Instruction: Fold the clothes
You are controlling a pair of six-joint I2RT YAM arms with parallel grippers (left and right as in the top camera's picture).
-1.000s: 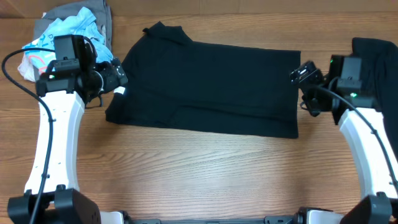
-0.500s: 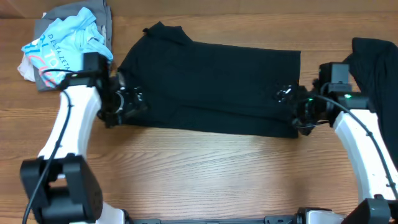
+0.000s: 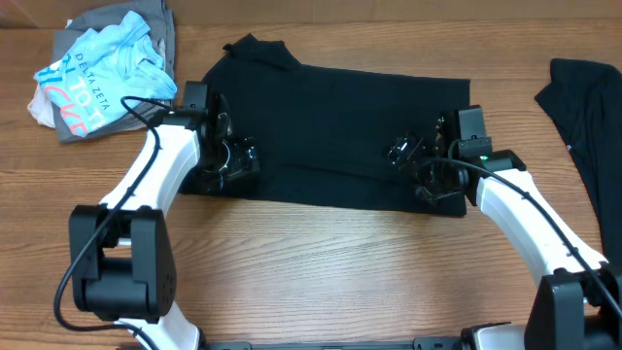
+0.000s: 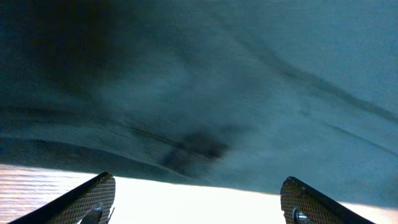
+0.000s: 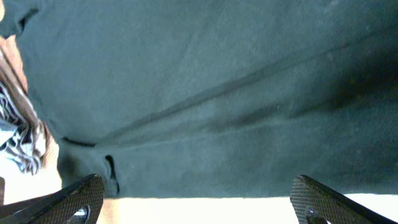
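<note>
the black t-shirt lies flat across the middle of the worktop, set sideways as a long, fairly tidy rectangle. what looks like a sleeve pokes out at its far left corner. no other sleeve sticks out from the outline, so the other sleeve seems to be tucked in or one lengthwise fold may be made; i cannot tell which, since the dark cloth hides its layers.

the left claw is down over the shirt's near left corner and the right claw is over its near right part, just inside the edge. both are spread wide. each wrist view shows two fingertips far apart, with the shirt's near hem and a strip of bare worktop between them and no cloth pinched.

by my reading the task is at an early to middle stage. the shirt is laid out and squared, and the claws are placed to take the near edge, but it is not yet a compact stack. a crumpled heap of light blue and grey clothes sits at the far left and a second dark garment lies at the right edge. neither looks folded, so most of the work remains.
</note>
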